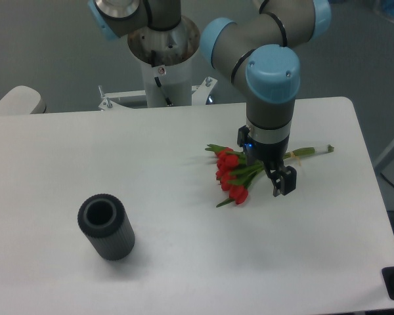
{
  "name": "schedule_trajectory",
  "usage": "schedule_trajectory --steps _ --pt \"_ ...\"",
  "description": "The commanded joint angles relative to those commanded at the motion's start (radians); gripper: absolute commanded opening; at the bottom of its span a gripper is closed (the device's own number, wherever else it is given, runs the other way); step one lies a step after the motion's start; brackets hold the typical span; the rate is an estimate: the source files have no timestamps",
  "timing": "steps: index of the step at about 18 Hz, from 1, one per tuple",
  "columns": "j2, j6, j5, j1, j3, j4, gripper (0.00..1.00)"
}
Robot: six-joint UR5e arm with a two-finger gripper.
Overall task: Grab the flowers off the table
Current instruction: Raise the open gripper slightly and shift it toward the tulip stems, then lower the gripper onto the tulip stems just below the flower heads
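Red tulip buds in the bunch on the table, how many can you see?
About 7, though the count is uncertain: the buds of the flowers overlap in a cluster running from the upper left down to the lower right, left of the end effector. Leaves or the arm may hide more.

A dark grey ribbed hollow cylinder (106,228) stands upright, open end up.

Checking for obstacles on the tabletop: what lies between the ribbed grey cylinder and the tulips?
Nothing: in the camera view only bare white table separates the cylinder from the flowers.
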Motion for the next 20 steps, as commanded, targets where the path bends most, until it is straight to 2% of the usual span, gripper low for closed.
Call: schedule_trajectory --steps 4,10,16,20 --pt "0.0 0.055 0.054 0.031 -0.041 0.005 1.0" --pt "0.0 0.088 0.103 0.061 -0.155 0.021 1.0" --pt "-0.002 0.123 0.115 0.077 -0.253 0.152 1.0" --pt "-0.005 0.151 0.114 0.084 -0.284 0.158 1.0"
